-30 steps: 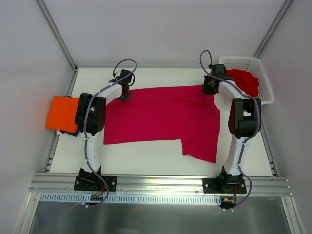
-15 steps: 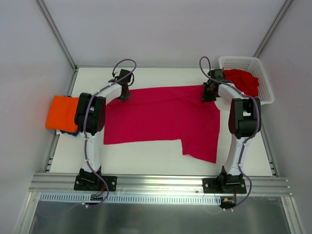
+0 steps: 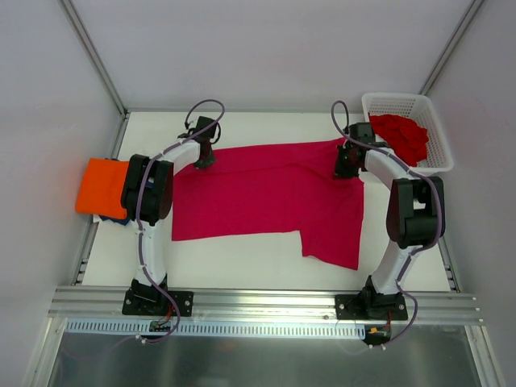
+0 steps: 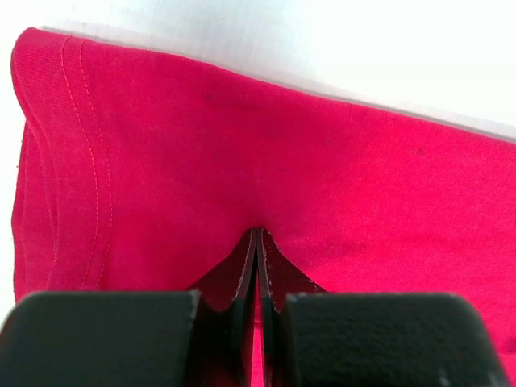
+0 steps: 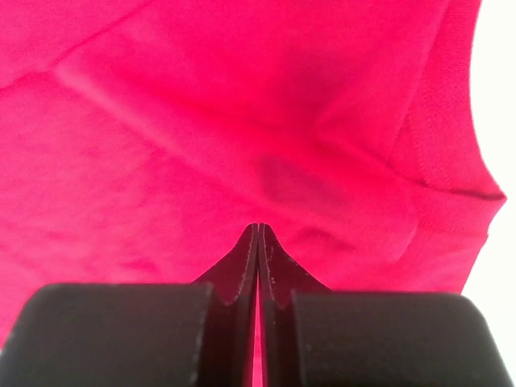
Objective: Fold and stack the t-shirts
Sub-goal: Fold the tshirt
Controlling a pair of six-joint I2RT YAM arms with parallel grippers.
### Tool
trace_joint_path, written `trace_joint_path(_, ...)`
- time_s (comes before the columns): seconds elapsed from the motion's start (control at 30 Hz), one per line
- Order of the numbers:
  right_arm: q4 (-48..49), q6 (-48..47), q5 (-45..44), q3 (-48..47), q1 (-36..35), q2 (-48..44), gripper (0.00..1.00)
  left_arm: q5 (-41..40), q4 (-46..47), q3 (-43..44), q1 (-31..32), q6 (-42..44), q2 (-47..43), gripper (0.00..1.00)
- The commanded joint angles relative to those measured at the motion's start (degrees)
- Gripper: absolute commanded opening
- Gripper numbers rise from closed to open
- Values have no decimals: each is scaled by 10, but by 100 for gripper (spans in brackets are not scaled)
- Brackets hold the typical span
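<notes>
White table [image 3: 242, 258]: both arms reach far, left gripper [image 4: 256, 235] and right gripper [image 5: 258, 232] shut over the crimson-pink t-shirt [image 3: 266, 193]; basket [image 3: 395, 98] holds a red t-shirt [image 3: 401, 133].

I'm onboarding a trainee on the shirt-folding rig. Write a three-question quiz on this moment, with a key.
1. True or false: the left gripper and the right gripper are both open.
2. Where does the red t-shirt lie?
A. in the white basket
B. draped over an arm
C. on the floor
3. Fill in: the folded orange t-shirt lies at the ___ edge of the table.

Key
1. False: each is shut over the crimson-pink t-shirt.
2. A
3. left
</notes>
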State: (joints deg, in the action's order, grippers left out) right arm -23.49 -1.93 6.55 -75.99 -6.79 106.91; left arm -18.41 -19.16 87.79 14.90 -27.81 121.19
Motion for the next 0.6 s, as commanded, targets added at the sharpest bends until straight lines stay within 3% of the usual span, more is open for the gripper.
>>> trace_joint_path(0.0, -4, 8, 29, 9, -9, -62, 1, 3, -23, -13, -6, 1, -27, 0)
trace_joint_path(0.27, 22, 11, -9, 22, -14, -124, 1, -3, -23, -18, -6, 2, -44, 0)
trace_joint_path(0.57, 26, 53, -28, -112, -18, 28, 1, -13, -23, -18, -6, 12, -53, 0)
